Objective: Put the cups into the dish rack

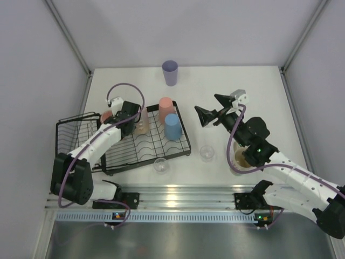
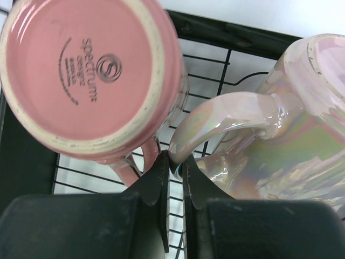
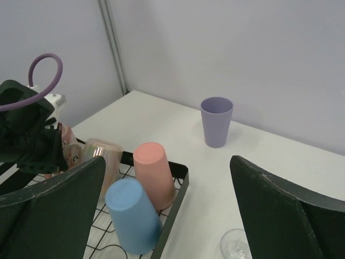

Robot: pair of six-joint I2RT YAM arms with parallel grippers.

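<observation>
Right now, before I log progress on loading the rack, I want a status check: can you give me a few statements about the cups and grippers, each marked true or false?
1. The lavender cup sits in the dish rack. False: it stands upright on the table, beyond the rack.
2. The right gripper is open and empty. True.
3. The blue cup and the salmon cup stand upside down in the rack. True.
4. The two clear glasses in view are in the rack. False: they stand on the table near it.
5. The left gripper is wide open. False: its fingers pinch the handle of the pearly mug.
</observation>
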